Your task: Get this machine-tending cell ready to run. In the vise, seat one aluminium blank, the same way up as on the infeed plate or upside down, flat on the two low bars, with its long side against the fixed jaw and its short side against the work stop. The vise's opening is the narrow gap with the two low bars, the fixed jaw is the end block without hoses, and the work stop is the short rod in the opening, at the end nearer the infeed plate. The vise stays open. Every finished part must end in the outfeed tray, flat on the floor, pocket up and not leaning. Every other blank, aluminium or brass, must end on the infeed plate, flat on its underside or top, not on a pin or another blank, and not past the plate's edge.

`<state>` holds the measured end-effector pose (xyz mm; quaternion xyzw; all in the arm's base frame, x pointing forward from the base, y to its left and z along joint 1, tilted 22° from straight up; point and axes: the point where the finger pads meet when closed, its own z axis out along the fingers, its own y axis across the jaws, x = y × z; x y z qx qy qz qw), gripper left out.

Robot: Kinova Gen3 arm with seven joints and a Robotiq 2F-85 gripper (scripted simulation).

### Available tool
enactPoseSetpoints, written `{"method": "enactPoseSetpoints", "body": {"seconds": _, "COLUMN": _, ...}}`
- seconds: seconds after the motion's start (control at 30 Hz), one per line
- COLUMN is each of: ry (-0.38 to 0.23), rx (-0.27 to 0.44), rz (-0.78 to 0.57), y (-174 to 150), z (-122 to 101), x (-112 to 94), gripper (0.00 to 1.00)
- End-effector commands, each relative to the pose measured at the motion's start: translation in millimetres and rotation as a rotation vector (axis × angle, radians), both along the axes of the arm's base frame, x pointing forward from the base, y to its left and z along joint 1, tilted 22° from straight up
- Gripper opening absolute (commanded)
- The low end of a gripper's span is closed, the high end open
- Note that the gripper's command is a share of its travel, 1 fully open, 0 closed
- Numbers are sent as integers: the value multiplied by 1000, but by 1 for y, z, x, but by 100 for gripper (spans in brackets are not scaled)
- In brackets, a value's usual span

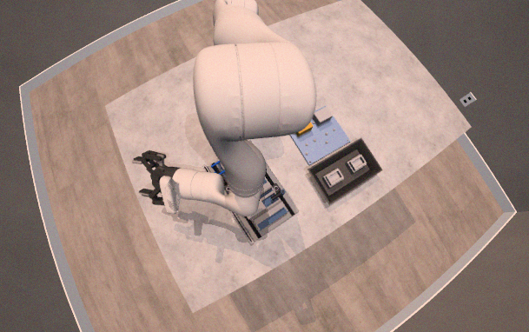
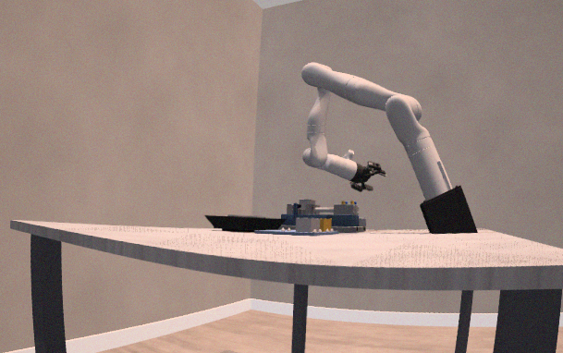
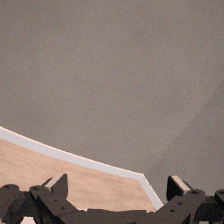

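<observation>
My gripper [image 1: 139, 175] [image 2: 376, 181] [image 3: 117, 187] is open and empty, raised above the table to the left of the vise in the top view and pointing sideways. The vise [image 1: 272, 219] [image 2: 351, 221] is largely hidden by the arm; whether a blank lies in its opening cannot be told. The blue infeed plate [image 1: 317, 152] [image 2: 268, 232] bears a grey aluminium blank [image 1: 322, 116] [image 2: 307, 225] and a yellow brass blank [image 1: 304, 129] [image 2: 325, 225], partly hidden by the arm. The dark outfeed tray [image 1: 356, 187] [image 2: 245, 225] holds two finished parts, one left [image 1: 333, 177] and one right [image 1: 356, 162], apparently flat, pockets up.
Small pins [image 1: 327, 134] stand on the infeed plate. The tray lies close beside the plate, with the vise to their left in the top view. The arm's forearm and wrist pass over the vise. The wrist view shows only wall, skirting and floor beyond the fingers.
</observation>
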<state>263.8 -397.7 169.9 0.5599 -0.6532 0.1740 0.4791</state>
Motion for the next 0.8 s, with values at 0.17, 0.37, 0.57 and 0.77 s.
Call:
{"method": "enactPoseSetpoints", "body": {"seconds": 0.17, "ry": -1, "rx": -1, "rz": -1, "y": 0, "z": 1, "x": 0, "gripper": 100}}
{"method": "enactPoseSetpoints", "body": {"seconds": 0.37, "ry": -1, "rx": -1, "rz": -1, "y": 0, "z": 1, "x": 0, "gripper": 100}}
{"method": "enactPoseSetpoints", "body": {"seconds": 0.57, "ry": -1, "rx": -1, "rz": -1, "y": 0, "z": 1, "x": 0, "gripper": 100}}
{"method": "enactPoseSetpoints", "body": {"seconds": 0.77, "ry": -17, "rx": 17, "rz": 5, "y": 10, "z": -1, "x": 1, "gripper": 100}}
